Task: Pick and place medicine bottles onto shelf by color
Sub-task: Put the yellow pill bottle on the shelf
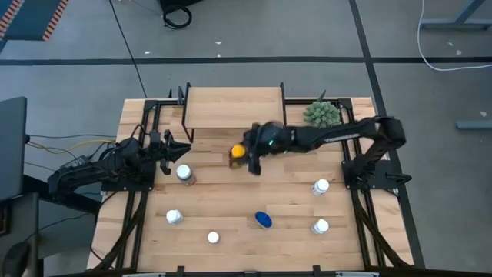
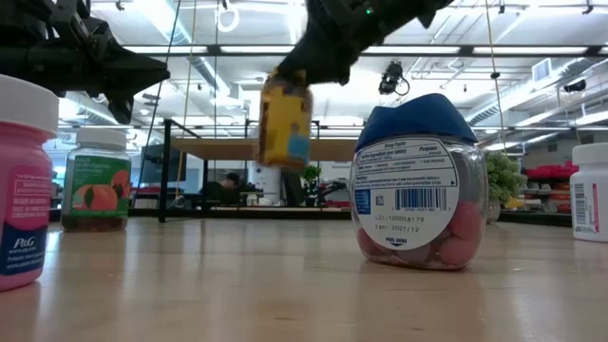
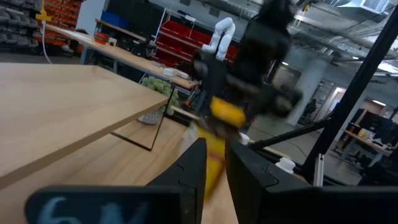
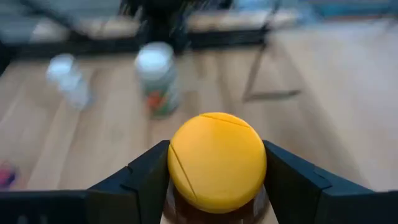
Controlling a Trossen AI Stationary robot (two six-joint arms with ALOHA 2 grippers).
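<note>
**Seven bottles out, one in the air**

Seven bottles counted; places given relative to the shelf point(image 1: 233, 106), which stands at the table's far edge, nothing on its top board visible.

Near row, farthest from the shelf: a white-capped bottle point(image 1: 213, 238) at the near edge, another point(image 1: 174, 217) off to its left, the squat blue-lidded bottle point(image 1: 263, 220) near the middle, and a third white cap point(image 1: 320, 226) toward the right. In the low view the blue-lidded bottle point(image 2: 419, 196) sits close to the lens, upright, and a pink-labelled bottle point(image 2: 24, 180) stands at the left edge.

Middle ground: one white-capped bottle point(image 1: 320, 186) on the right side; another point(image 1: 185, 174), with a peach-printed green label, left of the shelf's front, just beside the left gripper point(image 1: 178, 148). That gripper hovers above the table by the shelf's left legs, fingers nearly together, nothing between them.

Closest to the shelf: the amber bottle point(image 1: 237, 154), yellow cap showing. The right gripper point(image 1: 247, 158) clamps it, one finger on either side just below the cap point(image 4: 216, 160), the cap standing proud of the fingers. The low view shows the bottle point(image 2: 286, 119) hanging clear of the tabletop, in front of the shelf's front edge, not over the board.

Beyond, at the shelf's right end: a green spiky potted plant point(image 1: 321, 114).
</note>
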